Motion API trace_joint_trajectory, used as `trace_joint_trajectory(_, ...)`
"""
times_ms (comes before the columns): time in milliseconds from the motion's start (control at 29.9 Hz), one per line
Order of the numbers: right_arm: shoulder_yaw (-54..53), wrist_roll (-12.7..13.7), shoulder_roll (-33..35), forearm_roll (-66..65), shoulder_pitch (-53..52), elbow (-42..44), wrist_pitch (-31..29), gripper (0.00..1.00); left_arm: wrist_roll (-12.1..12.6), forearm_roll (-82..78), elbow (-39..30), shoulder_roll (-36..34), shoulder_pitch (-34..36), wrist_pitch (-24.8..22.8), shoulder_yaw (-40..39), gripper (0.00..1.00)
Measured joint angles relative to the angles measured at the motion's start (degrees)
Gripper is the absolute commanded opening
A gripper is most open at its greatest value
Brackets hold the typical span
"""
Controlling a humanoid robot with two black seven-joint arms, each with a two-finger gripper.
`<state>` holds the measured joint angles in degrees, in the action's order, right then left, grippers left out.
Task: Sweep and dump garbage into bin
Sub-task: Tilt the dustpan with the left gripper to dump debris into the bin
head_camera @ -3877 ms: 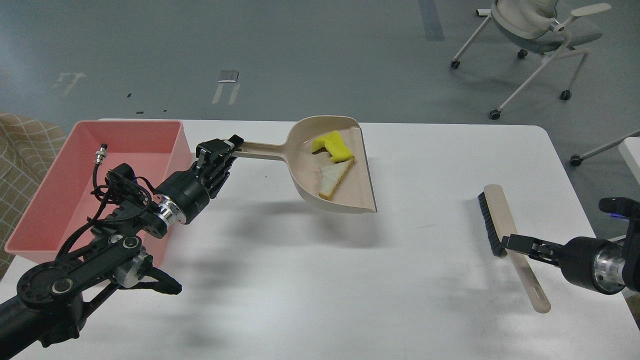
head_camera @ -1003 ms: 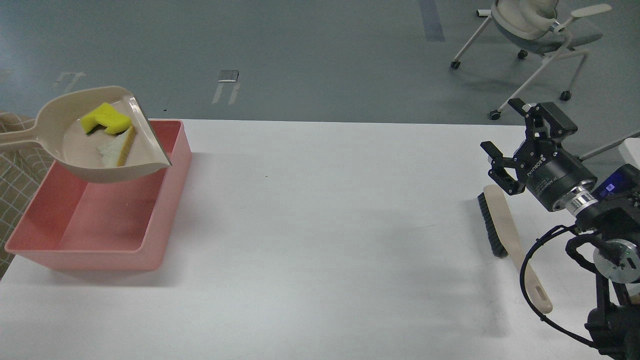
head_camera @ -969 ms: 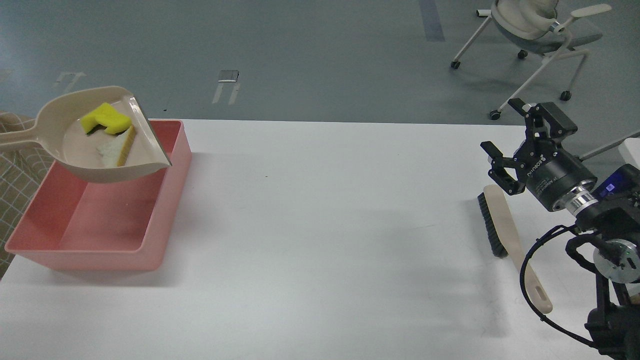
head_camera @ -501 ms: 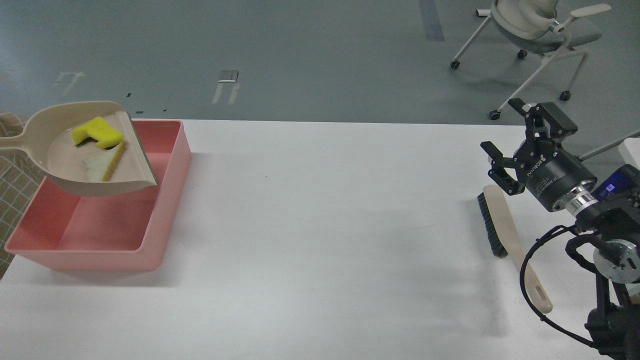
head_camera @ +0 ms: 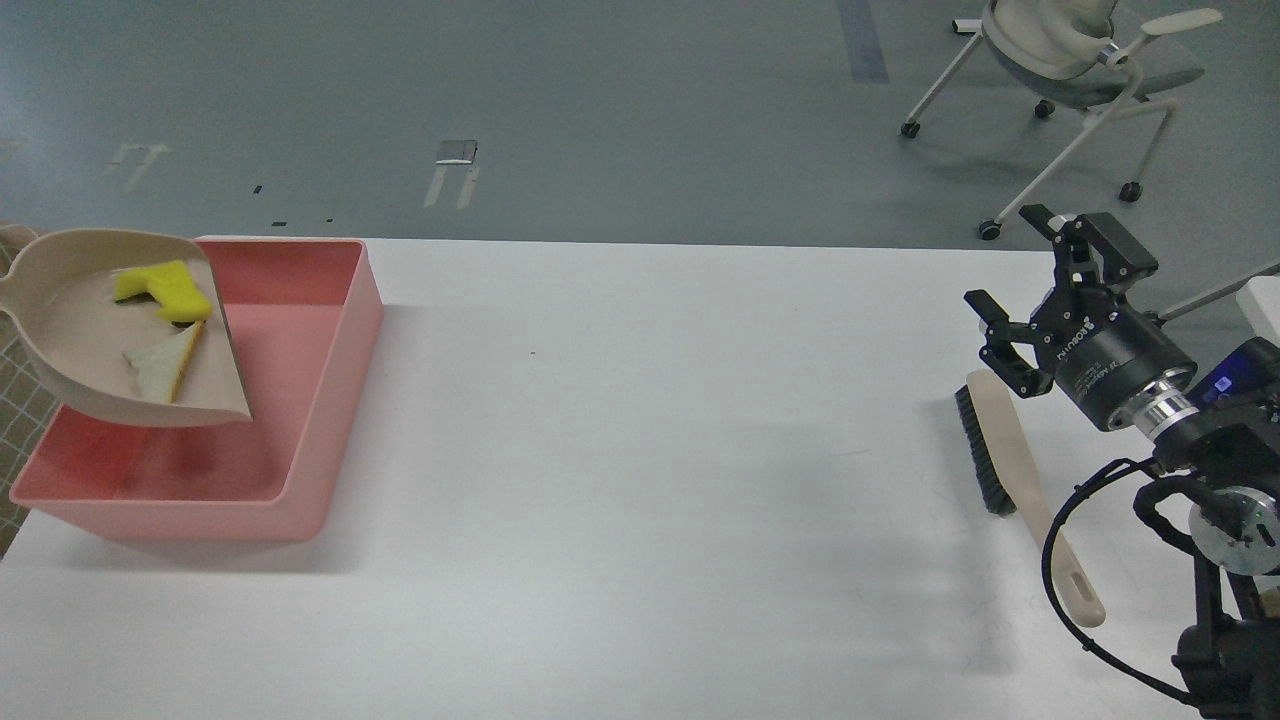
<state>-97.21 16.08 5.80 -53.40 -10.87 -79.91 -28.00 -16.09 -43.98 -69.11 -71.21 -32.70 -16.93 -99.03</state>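
One smooth white table (head_camera: 640,480) carries a straight-walled pink plastic bin (head_camera: 330,400); above it a beige dustpan (head_camera: 70,350) holds a notched yellow sponge piece (head_camera: 165,290) and a crusted whitish slice (head_camera: 160,368); the right gripper (head_camera: 1035,290) is spread, empty, over a bristled brush (head_camera: 1010,450); left gripper unseen

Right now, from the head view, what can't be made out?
- Left gripper: out of frame past the left edge, so its grip on the dustpan cannot be checked; the handle is cut off there too.
- Bin floor: its left part is hidden under the dustpan.
- Sponge and slice: loose or stuck cannot be told.
- Brush: part of the handle is crossed by the right arm's cable.
- Right gripper: open, empty.
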Motion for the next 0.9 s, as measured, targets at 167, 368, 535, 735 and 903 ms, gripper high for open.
trace_joint_trajectory(167, 0.0, 0.0, 0.0, 0.2, 0.4, -0.1, 0.0, 0.96, -0.3, -1.8, 1.6, -4.5, 0.0, -2.1, 0.0, 0.00)
trace_joint_trajectory(368, 0.0, -0.1, -0.2, 0.2, 1.9, -0.6, 0.0, 0.96, -0.2, -1.7, 1.1, -8.7, 0.4, -3.1, -0.6, 0.00)
trace_joint_trajectory(535, -0.1, -1.6, 0.0, 0.3, 2.6, -0.6, 0.0, 0.96, -0.2, -1.6, 0.9, -11.6, 0.5, -3.8, -1.9, 0.00)
trace_joint_trajectory(735, -0.5, -2.3, 0.0, 1.8, 3.6, -0.7, 0.0, 0.97, -0.4, -3.6, 0.6, -14.6, 0.7, -4.1, -2.3, 0.00)
trace_joint_trajectory(903, -1.5, -2.6, 0.0, 2.2, 3.8, -0.7, 0.0, 0.97, -0.1, -5.7, 0.6, -15.2, 3.6, -4.3, -3.7, 0.00)
